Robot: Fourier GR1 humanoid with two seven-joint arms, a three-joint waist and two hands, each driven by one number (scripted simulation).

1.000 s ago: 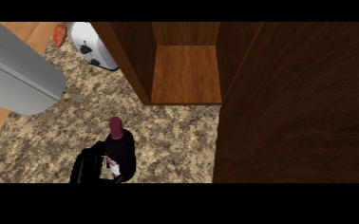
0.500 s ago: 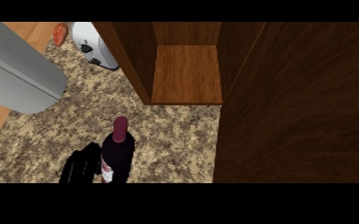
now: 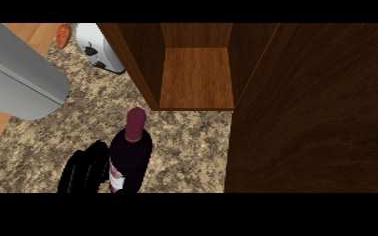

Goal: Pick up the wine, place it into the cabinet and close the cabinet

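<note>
Wine is sitting low in the head view: a dark glass bottle with a maroon capsule [image 3: 131,155], held up off the speckled granite counter [image 3: 184,145] with its long axis tilting neck-first toward 12 o'clock. Black fingers of the left hand [image 3: 83,169] are curling round the bottle's 9 o'clock flank, holding it (the palm is hidden behind the glass). No right hand is showing. The open wooden cabinet shelf [image 3: 196,80] is lying at about 1 o'clock from the bottle's neck, well apart, and the dark wooden cabinet door [image 3: 310,120] is standing open at 3 o'clock. Judging from this, the bottle is needing to travel up and slightly right to reach the shelf.
</note>
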